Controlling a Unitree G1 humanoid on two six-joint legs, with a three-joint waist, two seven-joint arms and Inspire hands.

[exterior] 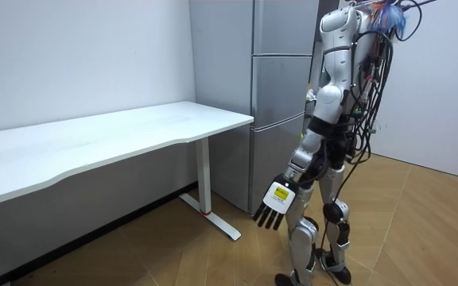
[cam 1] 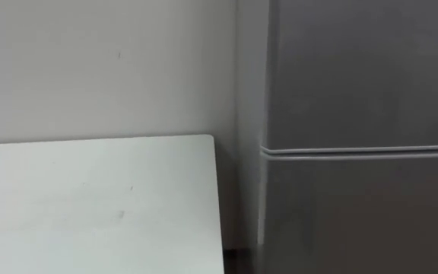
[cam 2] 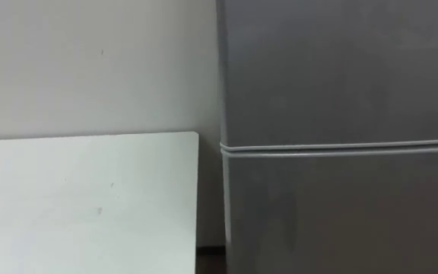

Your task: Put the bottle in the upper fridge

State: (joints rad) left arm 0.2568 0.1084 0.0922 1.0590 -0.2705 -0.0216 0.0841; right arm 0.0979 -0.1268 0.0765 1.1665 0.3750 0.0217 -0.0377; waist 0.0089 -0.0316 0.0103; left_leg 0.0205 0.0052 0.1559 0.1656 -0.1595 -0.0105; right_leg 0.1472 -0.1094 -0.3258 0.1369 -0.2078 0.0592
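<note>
A tall grey fridge [cam 1: 363, 68] stands right in front of me against the wall, with its upper door [cam 2: 341, 68] and lower door [cam 2: 341, 213] both closed. A pale seam [cam 1: 356, 150] divides the two doors. In the room view I stand upright close to the fridge [exterior: 281, 79], facing it. My left hand [exterior: 275, 206] hangs low at my side with straight fingers and holds nothing.
A white desk [cam 1: 90, 198] stands to the left of the fridge against the pale wall, with a narrow gap between them. In the room view the desk [exterior: 118, 135] runs long toward the room view's left on white legs. Wooden floor [exterior: 420, 238] lies behind me.
</note>
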